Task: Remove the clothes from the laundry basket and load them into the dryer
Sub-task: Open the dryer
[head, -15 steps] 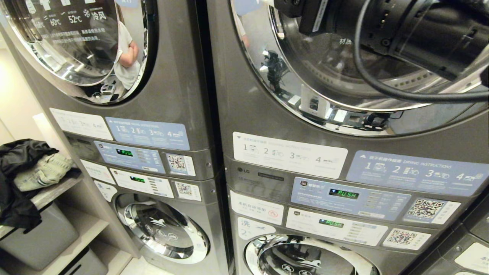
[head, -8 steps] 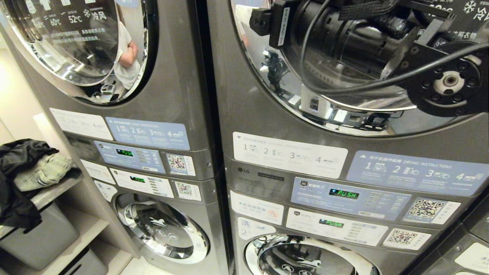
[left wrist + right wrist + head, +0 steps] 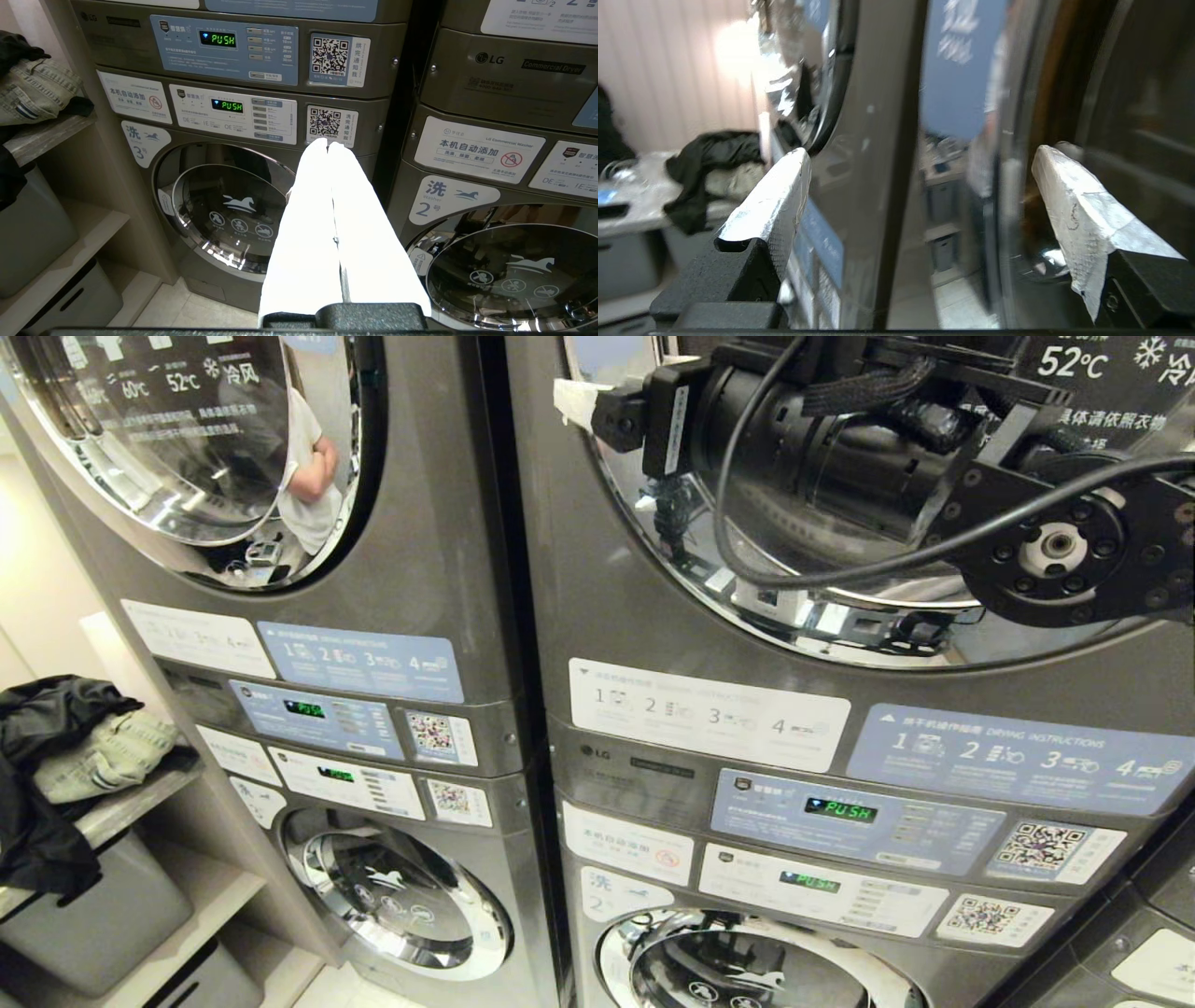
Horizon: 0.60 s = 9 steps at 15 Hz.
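At the far left of the head view, a heap of clothes, a dark garment draped over a pale one, lies on a shelf beside the machines, with a grey bin tucked under it. No laundry basket as such can be made out, so the grey bin may or may not be it.

Next comes the left stack of machines, its upper round door shut and mirroring a person's arm and white sleeve. The left gripper hangs low in front of this stack's lower washer, its two white fingers pressed together with nothing between them.

Further right stands the dryer of the right stack, its green display reading PUSH. The right arm reaches across the dryer's round door near the top of the head view. The right gripper has its taped fingers spread wide apart, holding nothing, straddling the left edge of that door where the chrome rim meets the grey front panel.
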Motion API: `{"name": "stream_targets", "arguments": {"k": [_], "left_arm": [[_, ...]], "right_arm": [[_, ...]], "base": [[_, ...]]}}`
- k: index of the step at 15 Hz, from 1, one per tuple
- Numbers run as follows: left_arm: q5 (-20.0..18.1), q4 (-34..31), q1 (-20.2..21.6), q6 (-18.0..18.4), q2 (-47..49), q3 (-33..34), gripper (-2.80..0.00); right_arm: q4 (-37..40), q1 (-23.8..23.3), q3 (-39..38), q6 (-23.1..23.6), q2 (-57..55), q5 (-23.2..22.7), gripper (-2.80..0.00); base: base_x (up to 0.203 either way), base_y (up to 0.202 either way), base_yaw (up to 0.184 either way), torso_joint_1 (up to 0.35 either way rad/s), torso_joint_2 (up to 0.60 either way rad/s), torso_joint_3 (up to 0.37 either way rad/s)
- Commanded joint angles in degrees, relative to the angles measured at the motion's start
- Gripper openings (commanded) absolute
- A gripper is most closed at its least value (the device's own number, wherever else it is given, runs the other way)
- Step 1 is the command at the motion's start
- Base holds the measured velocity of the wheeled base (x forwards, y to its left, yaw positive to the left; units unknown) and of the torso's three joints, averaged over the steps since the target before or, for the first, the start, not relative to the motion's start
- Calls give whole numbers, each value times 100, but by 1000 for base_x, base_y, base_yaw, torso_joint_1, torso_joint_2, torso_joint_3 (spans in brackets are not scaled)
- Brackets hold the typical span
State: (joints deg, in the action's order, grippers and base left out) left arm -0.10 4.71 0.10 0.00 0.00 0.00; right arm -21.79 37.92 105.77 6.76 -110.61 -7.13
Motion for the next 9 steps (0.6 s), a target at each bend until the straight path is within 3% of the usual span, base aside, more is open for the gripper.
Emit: {"name": "stream_targets", "arguments": {"k": [1, 6, 9], "left_arm": [[1, 4, -1, 0, 0, 193, -280], [1, 4, -1, 0, 0, 193, -280], [1, 4, -1, 0, 0, 193, -280]], "right_arm": [[123, 48, 7, 2, 12, -74, 0], [196, 66, -63, -105, 59, -599, 0], [260, 62, -238, -207, 319, -1521, 0]], "base": [[0, 0, 0, 0, 0, 0], [0, 0, 0, 0, 0, 0], [0, 0, 0, 0, 0, 0]]}}
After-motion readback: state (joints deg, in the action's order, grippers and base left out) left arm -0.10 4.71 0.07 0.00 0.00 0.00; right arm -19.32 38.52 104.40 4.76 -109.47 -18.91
